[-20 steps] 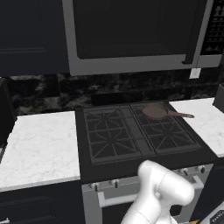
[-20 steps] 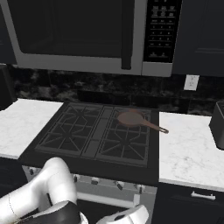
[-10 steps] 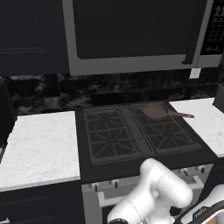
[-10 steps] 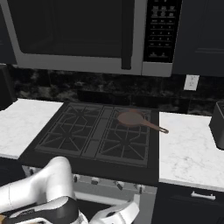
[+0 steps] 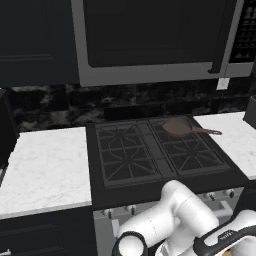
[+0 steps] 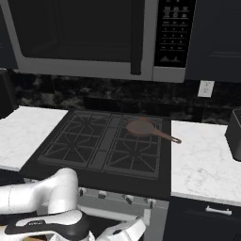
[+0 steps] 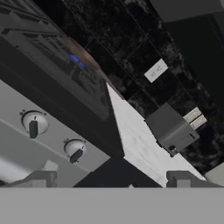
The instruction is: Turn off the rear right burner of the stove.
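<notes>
The black stove (image 5: 130, 155) stands between two white counters, its silver front panel (image 7: 26, 144) carrying round knobs. The rear right burner (image 5: 156, 125) (image 6: 156, 123) lies under a brown frying pan (image 5: 176, 127) (image 6: 140, 127). In the hand view a blue flame (image 7: 77, 61) glows beneath that pan. My gripper (image 7: 113, 179) is open, low in front of the panel's right end. Its fingertips (image 7: 39, 178) stand wide apart with nothing between them. Two knobs (image 7: 34, 124) (image 7: 75, 151) sit just ahead and to the left, untouched.
A dark toaster (image 7: 170, 129) (image 6: 234, 134) stands on the right counter (image 6: 202, 164), under a wall outlet (image 6: 206, 88). A microwave (image 5: 150, 40) hangs above the cooktop. The left counter (image 5: 45, 165) is bare marble. My folded arm (image 5: 180, 220) hangs before the oven door.
The arm's links have risen a little in front of the stove, and a dark-banded link has come into view at the bottom. The pan and the stove have not moved.
</notes>
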